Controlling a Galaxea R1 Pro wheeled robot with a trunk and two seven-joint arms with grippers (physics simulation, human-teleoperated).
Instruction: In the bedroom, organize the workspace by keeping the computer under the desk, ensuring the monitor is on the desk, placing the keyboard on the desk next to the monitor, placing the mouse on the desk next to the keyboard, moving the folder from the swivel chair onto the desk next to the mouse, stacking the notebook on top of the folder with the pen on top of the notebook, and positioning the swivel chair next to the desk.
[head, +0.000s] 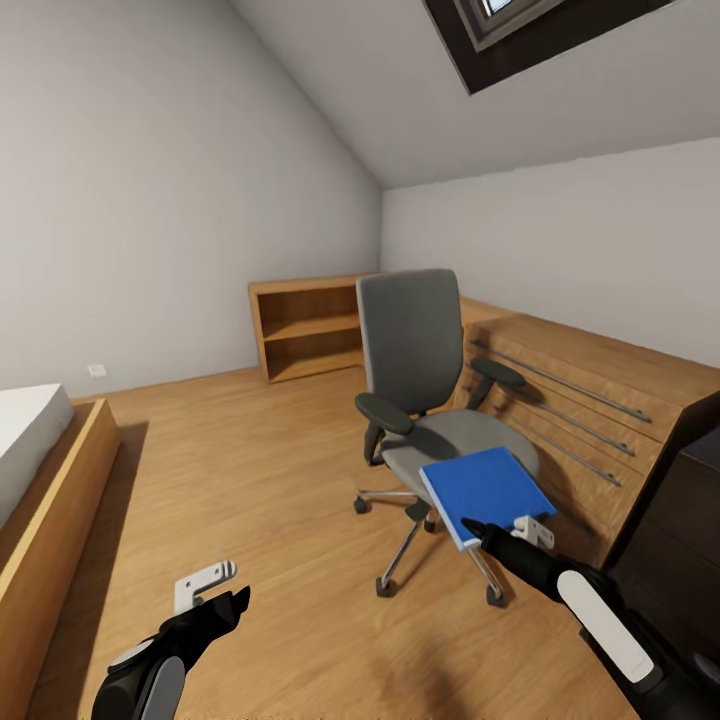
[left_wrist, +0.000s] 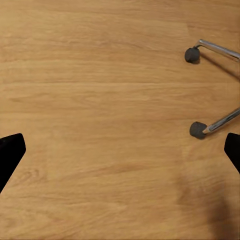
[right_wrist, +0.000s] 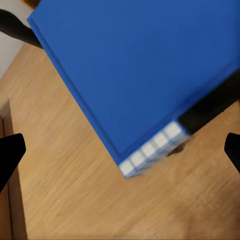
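Folder (head: 487, 491) on swivel chair (head: 420, 370) seat

Left end effector (head: 215, 590) low, fingers spread. Right end effector (head: 505, 528) extended forward, fingers spread.

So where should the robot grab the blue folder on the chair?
Probably by the near corner of the folder. It lies flat on the chair seat with that corner sticking out past the front edge, so one finger could slip under and one over. The right gripper, jaws open, is already right there, coming from the front.
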